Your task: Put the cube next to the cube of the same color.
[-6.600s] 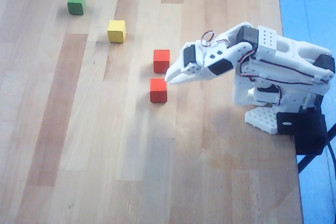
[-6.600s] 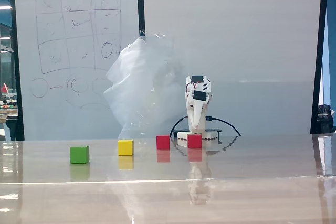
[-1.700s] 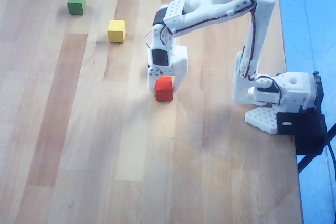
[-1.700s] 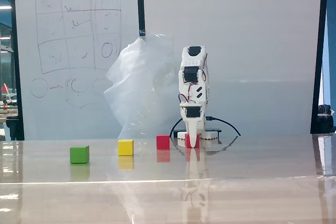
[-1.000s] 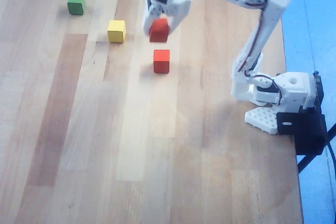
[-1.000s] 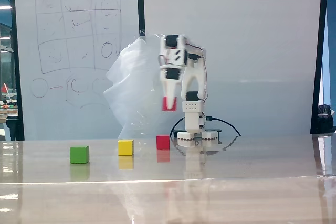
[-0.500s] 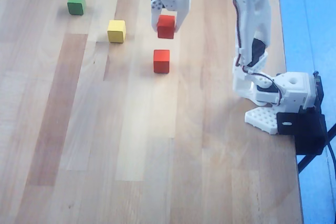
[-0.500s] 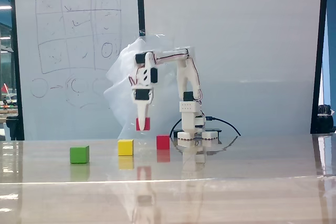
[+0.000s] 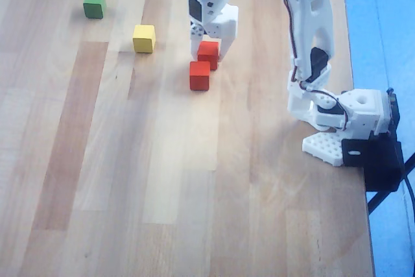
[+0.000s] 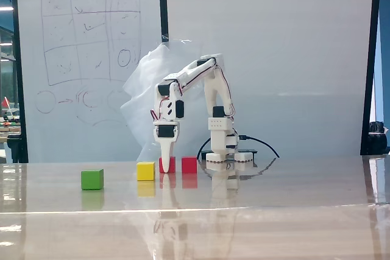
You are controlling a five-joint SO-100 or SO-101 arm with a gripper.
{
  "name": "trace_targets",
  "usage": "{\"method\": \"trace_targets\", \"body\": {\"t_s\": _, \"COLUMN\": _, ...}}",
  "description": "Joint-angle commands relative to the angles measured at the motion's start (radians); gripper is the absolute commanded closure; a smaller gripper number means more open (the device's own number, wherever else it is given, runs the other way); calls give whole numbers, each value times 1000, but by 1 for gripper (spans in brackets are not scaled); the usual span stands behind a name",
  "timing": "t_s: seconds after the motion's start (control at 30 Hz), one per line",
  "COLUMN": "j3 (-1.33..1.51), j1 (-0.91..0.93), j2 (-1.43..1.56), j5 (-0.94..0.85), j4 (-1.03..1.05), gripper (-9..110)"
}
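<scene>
- The gripper points straight down, its fingers closed around the cube, which sits low at the table. In the fixed view the cube appears to rest on the surface, though whether it truly touches down or hangs a hair above I cannot tell.
- The cube of the same color stands free on the wood, just beside the held one; in the overhead view their near corners look almost touching, and in the fixed view the twin stands immediately right of the held cube.
- The yellow cube lies near to the left in the overhead view, and the green cube well apart beyond it; neither is disturbed.
- Judged from this, the carrying is essentially done: the red-orange pair is together. What remains is to let the fingers part and lift the arm clear without nudging either cube.
- No brand or label is readable on the arm or the cubes. The whiteboard behind carries a hand-drawn grid with ticks and a row of circles, but no legible words.
</scene>
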Motion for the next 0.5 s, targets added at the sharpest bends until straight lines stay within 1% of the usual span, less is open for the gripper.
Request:
{"method": "trace_targets", "body": {"t_s": 0.0, "j3": -12, "j1": -18, "j2": 26, "j5": -3, "j4": -46, "gripper": 101}}
{"method": "trace_targets", "body": {"t_s": 0.13, "j3": -12, "j1": -48, "j2": 25, "j5": -5, "j4": -44, "gripper": 101}}
{"method": "trace_targets", "body": {"t_s": 0.2, "j3": -14, "j1": -60, "j2": 31, "j5": -5, "j4": -41, "gripper": 98}}
{"method": "trace_targets", "body": {"t_s": 0.33, "j3": -20, "j1": -63, "j2": 43, "j5": -6, "j4": -38, "gripper": 84}}
{"method": "trace_targets", "body": {"t_s": 0.47, "j3": -38, "j1": -69, "j2": 72, "j5": -6, "j4": 18, "gripper": 72}}
